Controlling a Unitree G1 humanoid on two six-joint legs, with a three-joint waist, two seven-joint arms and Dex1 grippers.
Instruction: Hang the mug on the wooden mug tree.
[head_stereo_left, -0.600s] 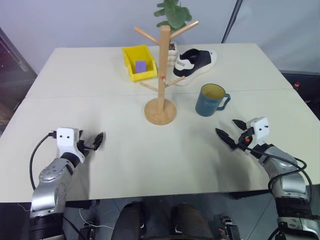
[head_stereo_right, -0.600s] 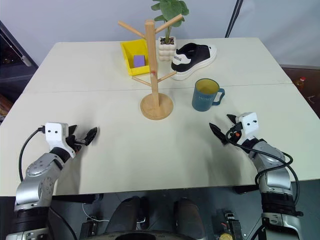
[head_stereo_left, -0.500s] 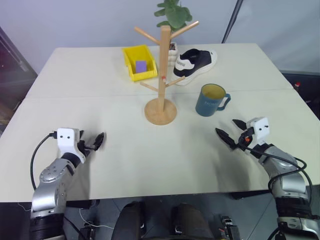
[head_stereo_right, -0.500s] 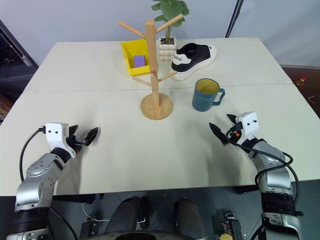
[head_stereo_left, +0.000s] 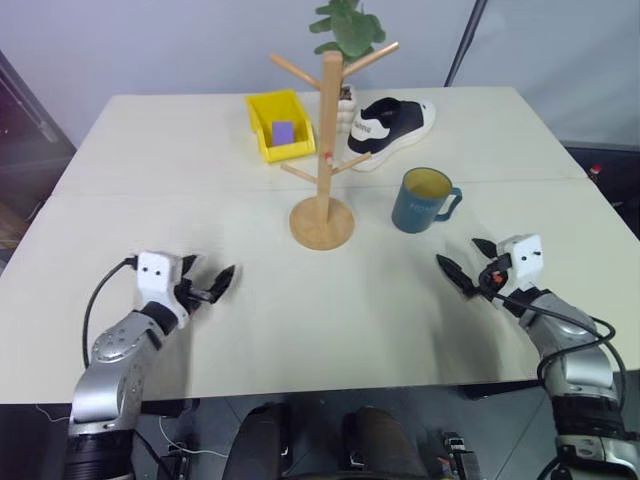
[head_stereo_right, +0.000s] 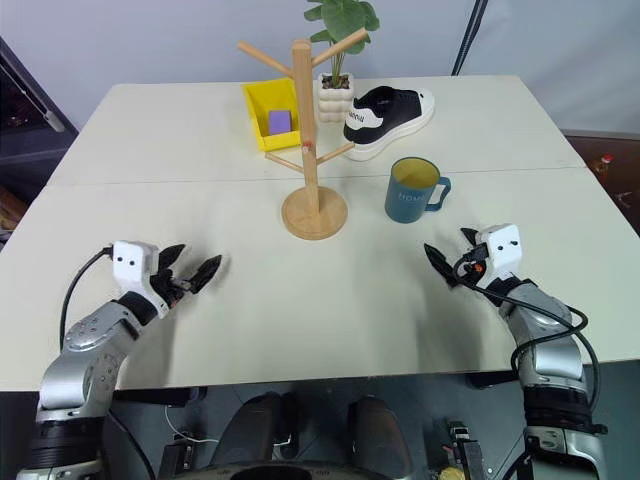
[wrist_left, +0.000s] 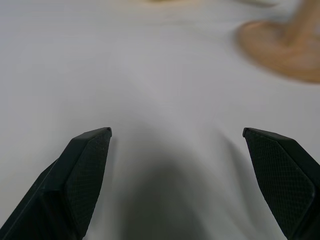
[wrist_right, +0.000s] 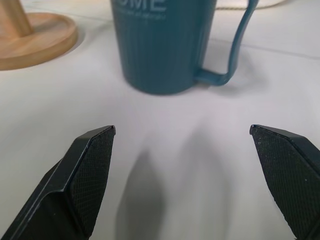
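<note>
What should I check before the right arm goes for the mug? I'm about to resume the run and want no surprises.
1. Mug upright on the table, handle toward the robot's right: ok.
2. Right gripper open, nothing in it: ok.
3. Bare table between right gripper and mug: ok.
4. Mug tree standing, all pegs free: ok.
5. Left gripper open, well away from the mug: ok.
6. Shoe behind the mug, not touching it: ok.

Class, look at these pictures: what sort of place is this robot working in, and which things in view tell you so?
Probably a lab or test room, not a home: a plain pale table holds unrelated props, a wooden mug tree, a mug, a sneaker and a yellow bin, before a bare wall.
</note>
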